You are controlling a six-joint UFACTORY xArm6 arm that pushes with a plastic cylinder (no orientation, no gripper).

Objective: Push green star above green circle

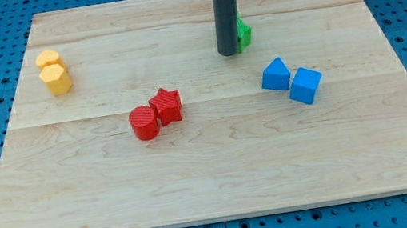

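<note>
My rod comes down from the view's top and its tip (230, 52) rests on the wooden board (212, 169) in the upper middle. A green block (244, 33) shows just to the right of the rod, touching or nearly touching it. Most of it is hidden behind the rod, so I cannot tell if it is the star, the circle, or both. No other green block shows.
Two yellow blocks (54, 71) sit close together at the upper left. A red cylinder (143, 123) touches a red star (166, 105) in the middle. A blue triangular block (275, 75) and a blue cube (305, 85) sit at the right.
</note>
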